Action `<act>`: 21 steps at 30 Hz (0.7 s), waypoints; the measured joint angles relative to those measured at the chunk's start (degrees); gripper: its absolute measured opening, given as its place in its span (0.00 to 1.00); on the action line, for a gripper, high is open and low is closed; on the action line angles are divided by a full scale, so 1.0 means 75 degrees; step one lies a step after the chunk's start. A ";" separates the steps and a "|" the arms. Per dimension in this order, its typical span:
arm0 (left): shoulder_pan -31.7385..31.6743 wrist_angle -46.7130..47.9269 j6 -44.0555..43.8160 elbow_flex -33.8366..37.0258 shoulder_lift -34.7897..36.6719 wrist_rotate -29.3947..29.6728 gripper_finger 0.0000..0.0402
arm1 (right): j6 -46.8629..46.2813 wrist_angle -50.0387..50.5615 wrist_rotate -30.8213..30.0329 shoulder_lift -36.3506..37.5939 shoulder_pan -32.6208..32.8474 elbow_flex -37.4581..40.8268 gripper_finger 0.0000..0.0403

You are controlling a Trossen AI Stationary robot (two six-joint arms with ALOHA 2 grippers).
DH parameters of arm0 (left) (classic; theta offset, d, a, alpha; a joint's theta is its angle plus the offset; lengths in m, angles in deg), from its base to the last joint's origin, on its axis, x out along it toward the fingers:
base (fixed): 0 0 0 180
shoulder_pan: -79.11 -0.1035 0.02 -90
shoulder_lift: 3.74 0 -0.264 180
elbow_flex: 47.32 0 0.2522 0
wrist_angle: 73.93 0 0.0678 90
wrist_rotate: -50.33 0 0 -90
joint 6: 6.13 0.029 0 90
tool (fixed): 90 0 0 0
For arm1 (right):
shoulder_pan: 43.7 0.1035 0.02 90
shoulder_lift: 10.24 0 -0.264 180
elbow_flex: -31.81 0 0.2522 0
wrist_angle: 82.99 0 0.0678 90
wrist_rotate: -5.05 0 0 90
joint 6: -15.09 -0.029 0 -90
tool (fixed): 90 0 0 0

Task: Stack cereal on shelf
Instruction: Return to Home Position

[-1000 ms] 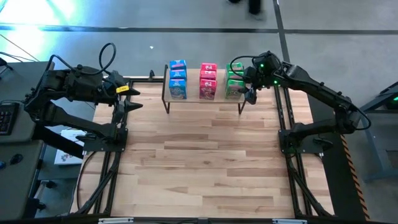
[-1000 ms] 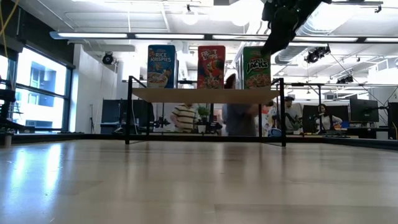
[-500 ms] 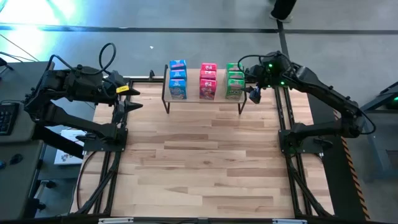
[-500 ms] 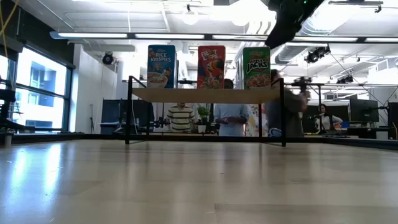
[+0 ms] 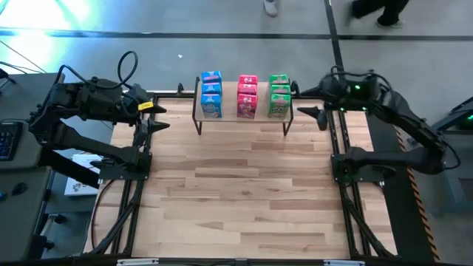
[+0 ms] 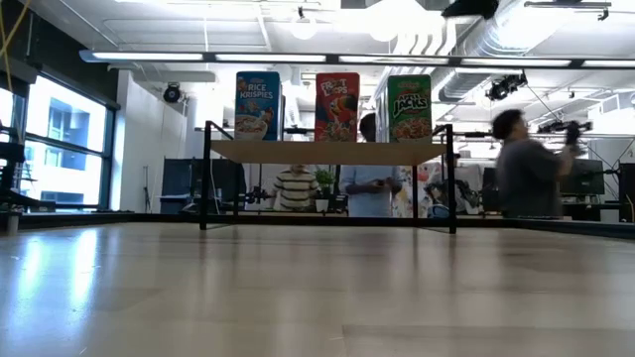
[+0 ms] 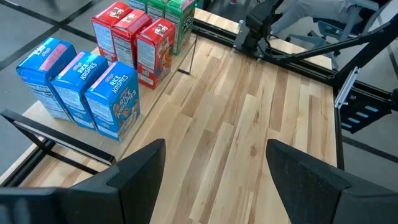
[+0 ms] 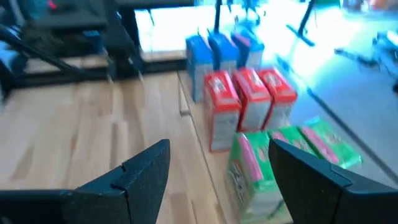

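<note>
The near part of the counter [image 5: 244, 192] is bare wood, and no box lies on it. Further in, the left hand [image 7: 216, 149] waits by the left side of the counter. Its two fingers are spread apart with nothing between them. The right hand [image 8: 219, 149] hangs near the right end of the shelf [image 5: 242, 118], not touching it. Its fingers are spread too, and it holds nothing.

The shelf stands at the far edge of the counter. All the cereal is up on it: three blue boxes [image 5: 211, 94] in a line, three pink-red boxes [image 5: 247, 96] next to them, and three green boxes [image 5: 278, 94] at the right end. Every box stands up straight, and each colour makes its own neat line.

So the stacking looks done. I think the only job left is for the right arm to go to its resting place. Nothing seems to be in its way.

Far behind the shelf, people [image 6: 526, 178] are in the room, well away from the arms.
</note>
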 joint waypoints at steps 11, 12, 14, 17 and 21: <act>0.0000 -0.0002 0.0002 0.0000 0.0000 0.0000 0.67 | -0.1325 -0.3627 0.0086 0.2154 0.1093 0.2971 0.66; 0.0001 -0.0002 0.0002 0.0000 0.0000 0.0000 0.67 | -0.1397 -0.3917 0.0081 0.2335 0.1186 0.3254 0.66; 0.0001 -0.0002 0.0002 0.0000 0.0000 0.0000 0.67 | -0.1603 -0.4415 0.0078 0.2694 0.1369 0.3785 0.66; 0.0000 -0.0003 0.0000 0.0000 0.0001 0.0000 0.67 | -0.1938 -0.4941 -0.0121 0.3158 0.1668 0.4526 0.66; 0.0000 0.0000 0.0002 0.0000 0.0003 0.0000 0.67 | -0.2331 -0.5425 -0.0581 0.3726 0.2053 0.5507 0.66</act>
